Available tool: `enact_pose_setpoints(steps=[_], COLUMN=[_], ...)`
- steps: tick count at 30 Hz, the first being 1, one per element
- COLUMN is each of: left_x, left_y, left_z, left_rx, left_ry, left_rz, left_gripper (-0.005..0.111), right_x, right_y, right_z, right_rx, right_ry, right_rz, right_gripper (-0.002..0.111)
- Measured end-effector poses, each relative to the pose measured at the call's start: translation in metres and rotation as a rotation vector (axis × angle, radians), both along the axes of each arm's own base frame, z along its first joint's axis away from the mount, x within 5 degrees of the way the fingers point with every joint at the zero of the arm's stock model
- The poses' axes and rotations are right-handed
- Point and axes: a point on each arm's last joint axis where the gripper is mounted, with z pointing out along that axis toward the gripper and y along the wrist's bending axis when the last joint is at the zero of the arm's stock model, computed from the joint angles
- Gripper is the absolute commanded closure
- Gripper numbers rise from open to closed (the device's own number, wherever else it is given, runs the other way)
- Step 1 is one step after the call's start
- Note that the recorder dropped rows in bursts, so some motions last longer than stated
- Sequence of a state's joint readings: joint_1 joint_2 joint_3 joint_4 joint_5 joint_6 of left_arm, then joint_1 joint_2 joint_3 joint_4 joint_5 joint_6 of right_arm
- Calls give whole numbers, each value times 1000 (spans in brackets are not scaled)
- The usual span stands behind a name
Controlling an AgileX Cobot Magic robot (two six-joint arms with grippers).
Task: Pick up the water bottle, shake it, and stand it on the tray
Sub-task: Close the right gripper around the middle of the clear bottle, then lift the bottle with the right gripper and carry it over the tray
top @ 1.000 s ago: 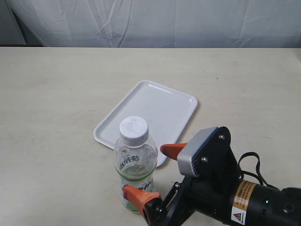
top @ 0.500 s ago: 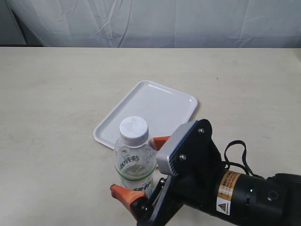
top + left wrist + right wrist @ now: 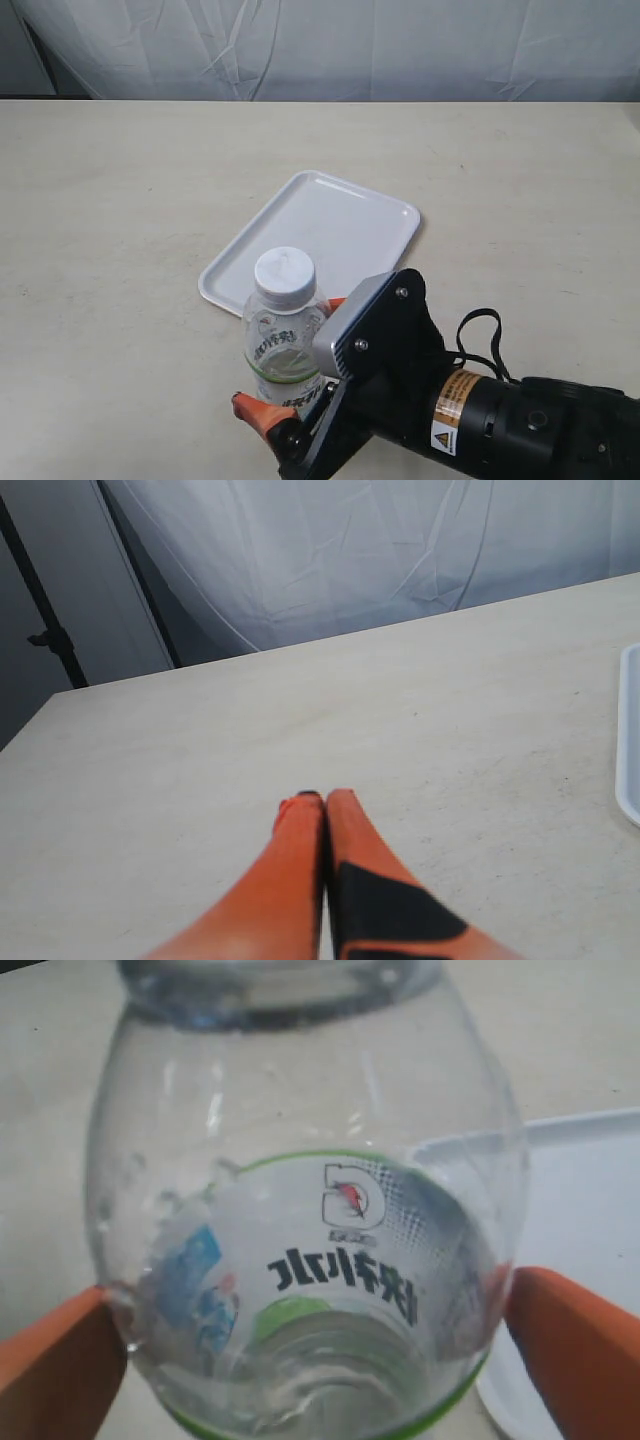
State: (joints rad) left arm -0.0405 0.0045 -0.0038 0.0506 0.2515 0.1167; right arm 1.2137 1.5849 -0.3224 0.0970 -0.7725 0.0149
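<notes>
Right hand [image 3: 291, 352] straddles the upright water bottle [image 3: 285, 335] by the tabletop's near edge, beside the tray [image 3: 330, 215]. Its fingers seem just touching, but I cannot tell. I should squeeze squarely on the label, then lift.

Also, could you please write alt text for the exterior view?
The right gripper straddles an upright water bottle on a beige table, one orange finger on each side. A white tray lies flat just behind the bottle.

My right gripper [image 3: 290, 355] sits low with jaws spread wide apart; my left gripper [image 3: 322, 808] has its jaws pressed together.
</notes>
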Motion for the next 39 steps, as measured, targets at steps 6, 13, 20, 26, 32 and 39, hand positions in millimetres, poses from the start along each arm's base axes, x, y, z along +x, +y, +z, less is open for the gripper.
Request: enact_pose_setpoints(steps=[6, 13, 20, 26, 32, 39], left_x=[0, 0, 0, 0, 0, 0], left_y=[0, 0, 0, 0, 0, 0], left_z=[0, 0, 0, 0, 0, 0], left_rx=[0, 0, 0, 0, 0, 0], left_ry=[0, 0, 0, 0, 0, 0], left_rz=[0, 0, 0, 0, 0, 0], left_gripper=[106, 106, 106, 106, 106, 106], right_x=[1, 2, 2, 8, 40, 49], right_y=[0, 0, 0, -6, -6, 21], right_z=[-3, -3, -2, 19, 47, 78], right_rx=[-3, -1, 26, 101, 19, -21], right_ry=[8, 12, 57, 25, -109, -170], right_rz=[-18, -26, -53, -148, -463, -379], right_gripper=[41, 106, 109, 109, 109, 109])
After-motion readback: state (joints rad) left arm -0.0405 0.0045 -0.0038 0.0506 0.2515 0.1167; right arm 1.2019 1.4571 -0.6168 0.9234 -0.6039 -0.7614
